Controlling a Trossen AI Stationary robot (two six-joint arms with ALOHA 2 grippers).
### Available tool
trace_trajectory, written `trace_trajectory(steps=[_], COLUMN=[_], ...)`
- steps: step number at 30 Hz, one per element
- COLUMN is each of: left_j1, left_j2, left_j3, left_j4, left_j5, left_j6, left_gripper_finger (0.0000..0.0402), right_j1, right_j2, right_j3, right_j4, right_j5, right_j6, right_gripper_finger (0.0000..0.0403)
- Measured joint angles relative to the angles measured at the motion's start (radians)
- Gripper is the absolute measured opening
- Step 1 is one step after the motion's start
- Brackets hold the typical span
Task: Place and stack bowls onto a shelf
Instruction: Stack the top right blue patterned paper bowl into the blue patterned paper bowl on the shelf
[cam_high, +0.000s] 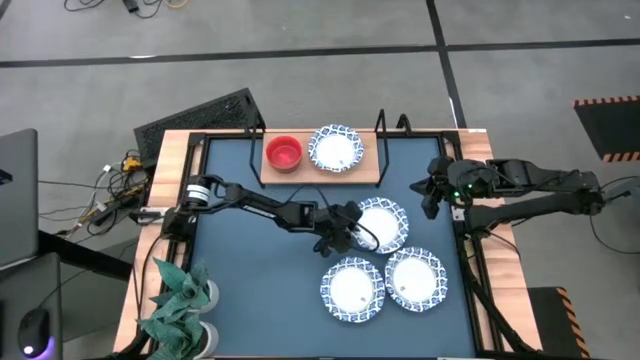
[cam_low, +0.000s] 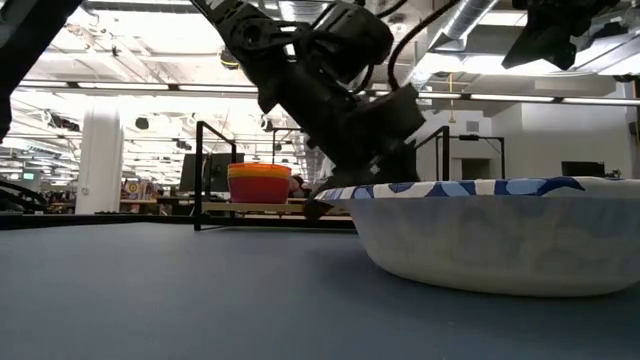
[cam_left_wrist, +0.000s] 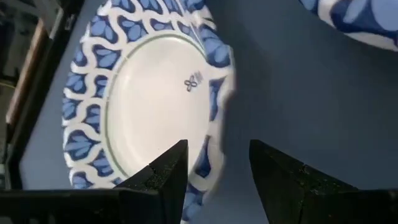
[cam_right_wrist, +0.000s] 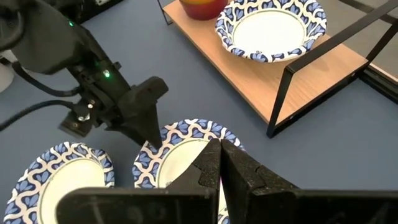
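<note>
My left gripper (cam_high: 338, 232) is open at the left rim of a white bowl with a blue patterned rim (cam_high: 385, 222) that sits on the dark blue tabletop. In the left wrist view its fingers straddle that rim. My right gripper (cam_right_wrist: 214, 163) is shut and hovers above the table's right edge (cam_high: 435, 190), touching nothing. On the wooden shelf (cam_high: 370, 172) at the far side stand a red bowl (cam_high: 284, 153), with yellow showing under it in the low view (cam_low: 260, 190), and one white patterned bowl (cam_high: 335, 148). My left gripper (cam_left_wrist: 214, 152) comes down from above and from the table's left. One finger (cam_left_wrist: 169, 171) is over the bowl's inside and the other (cam_left_wrist: 273, 177) outside the rim (cam_left_wrist: 208, 165). I cannot tell whether either finger touches it. The bowl rests on the table.
Two more white patterned bowls (cam_high: 352, 288) (cam_high: 415, 278) sit side by side near the table's near edge, close to the first one. The shelf's black frame ends (cam_right_wrist: 292, 93) rise at its sides. A potted plant (cam_high: 180, 300) stands at the near left corner.
</note>
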Motion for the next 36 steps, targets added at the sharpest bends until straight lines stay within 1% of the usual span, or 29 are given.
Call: trace_trajectory(steps=[2, 4, 7, 10, 15, 17, 24, 29, 31, 36], left_j1=[0.000, -0.001, -0.002, -0.002, -0.009, -0.015, -0.040, -0.065, -0.073, -0.086], left_j2=[0.020, 0.023, 0.039, 0.039, 0.039, 0.036, 0.030, 0.024, 0.024, 0.023], left_j3=[0.009, 0.013, 0.033, 0.045, 0.045, 0.045, 0.049, 0.115, 0.164, 0.289], left_j4=[0.042, 0.015, 0.032, 0.027, 0.026, 0.029, 0.026, 0.007, -0.053, -0.281], left_j5=[-0.004, -0.046, -0.086, -0.113, -0.133, -0.151, -0.229, -0.278, -0.289, -0.332], left_j6=[0.010, 0.011, 0.015, 0.020, 0.030, 0.030, 0.037, 0.013, 0.002, -0.028], left_gripper_finger=[0.0156, 0.0155, 0.0142, 0.0109, 0.0028, 0.0009, 0.0002, 0.0001, 0.0001, 0.0000], right_j1=[0.000, 0.000, 0.000, -0.001, 0.000, 0.000, 0.000, 0.000, 0.000, 0.000], right_j2=[0.000, 0.000, 0.000, 0.000, 0.000, 0.000, 0.000, 0.000, 0.000, 0.000], right_j3=[0.000, 0.000, 0.000, 0.000, 0.000, 0.000, 0.000, 0.000, 0.000, 0.000], right_j4=[0.000, 0.000, 0.000, 0.000, 0.002, 0.002, 0.001, 0.000, 0.000, -0.002], right_j5=[0.000, 0.000, 0.000, 0.001, 0.001, 0.003, 0.020, 0.063, 0.077, 0.079], right_j6=[0.008, 0.015, 0.015, 0.016, 0.017, 0.016, 0.014, 0.007, 0.007, 0.001], right_gripper_finger=[0.0032, 0.0032, 0.0033, 0.0033, 0.0032, 0.0032, 0.0032, 0.0033, 0.0033, 0.0032])
